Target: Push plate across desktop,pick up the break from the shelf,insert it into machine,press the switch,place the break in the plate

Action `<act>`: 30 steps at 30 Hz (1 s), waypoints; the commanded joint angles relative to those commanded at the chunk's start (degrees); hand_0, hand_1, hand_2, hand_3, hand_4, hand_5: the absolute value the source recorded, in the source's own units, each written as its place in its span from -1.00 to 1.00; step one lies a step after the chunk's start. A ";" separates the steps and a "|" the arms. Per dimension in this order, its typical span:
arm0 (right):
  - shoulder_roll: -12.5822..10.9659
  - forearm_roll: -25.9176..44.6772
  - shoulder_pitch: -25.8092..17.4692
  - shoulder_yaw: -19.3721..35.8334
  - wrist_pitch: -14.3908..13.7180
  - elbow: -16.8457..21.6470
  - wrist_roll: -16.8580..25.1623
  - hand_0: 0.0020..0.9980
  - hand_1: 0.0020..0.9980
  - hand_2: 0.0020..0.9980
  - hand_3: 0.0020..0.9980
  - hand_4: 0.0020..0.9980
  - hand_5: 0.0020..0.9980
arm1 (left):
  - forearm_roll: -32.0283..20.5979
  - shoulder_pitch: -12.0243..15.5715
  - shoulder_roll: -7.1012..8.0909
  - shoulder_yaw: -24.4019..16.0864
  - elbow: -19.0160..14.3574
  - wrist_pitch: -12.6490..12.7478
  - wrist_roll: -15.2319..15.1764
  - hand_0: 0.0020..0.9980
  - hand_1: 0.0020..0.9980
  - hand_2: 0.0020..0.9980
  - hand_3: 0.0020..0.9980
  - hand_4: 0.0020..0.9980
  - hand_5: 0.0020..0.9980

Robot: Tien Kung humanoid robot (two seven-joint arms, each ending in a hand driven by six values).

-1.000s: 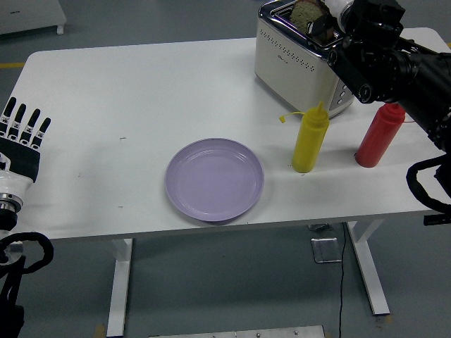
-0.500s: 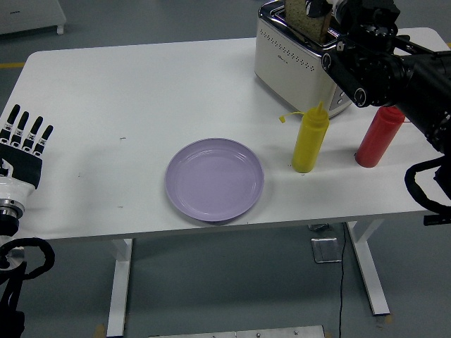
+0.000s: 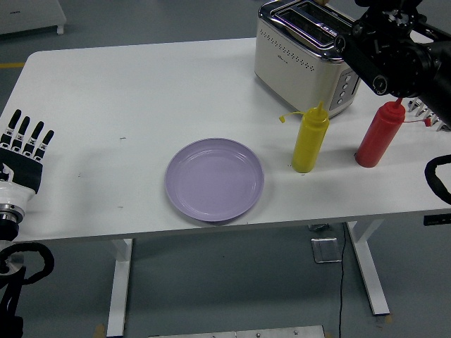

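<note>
Plate (image 3: 214, 179) sits near table's (image 3: 106, 105) front edge, clear around.

1. Your plate (image 3: 214, 179) is plain lilac on the white table (image 3: 141, 91).
2. The toaster (image 3: 301, 56) beside your black right arm (image 3: 394, 53) is cream with chrome top and dotted band.
3. Near it: one yellow bottle (image 3: 310, 139), one red bottle (image 3: 379, 134).

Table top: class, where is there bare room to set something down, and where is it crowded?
Bare: the whole stretch left of the purple plate, and the far strip left of the toaster. Crowded: the right side, where the yellow bottle and red bottle stand before the toaster.
</note>
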 joint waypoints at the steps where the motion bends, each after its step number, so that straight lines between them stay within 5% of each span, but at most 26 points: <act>1: -0.51 0.24 -0.09 0.12 0.05 0.80 0.00 -0.49 -0.43 -0.23 -0.01 -0.70 -0.92 | 0.00 -0.01 0.01 -0.03 -0.02 0.00 0.00 0.71 0.79 0.96 0.67 0.29 1.00; 21: -14.94 19.89 -5.86 5.65 6.04 26.54 4.86 -0.50 -0.44 -0.23 -0.01 -0.72 -0.92 | -0.14 -0.20 -0.39 -1.04 0.06 0.07 -0.07 0.71 0.79 0.96 0.67 0.29 1.00; 30: -17.04 28.33 -7.59 7.53 8.93 27.99 7.35 -0.50 -0.45 -0.24 -0.02 -0.71 -0.91 | -0.33 -0.33 -0.53 -1.22 0.01 0.05 -0.09 0.71 0.79 0.96 0.67 0.29 1.00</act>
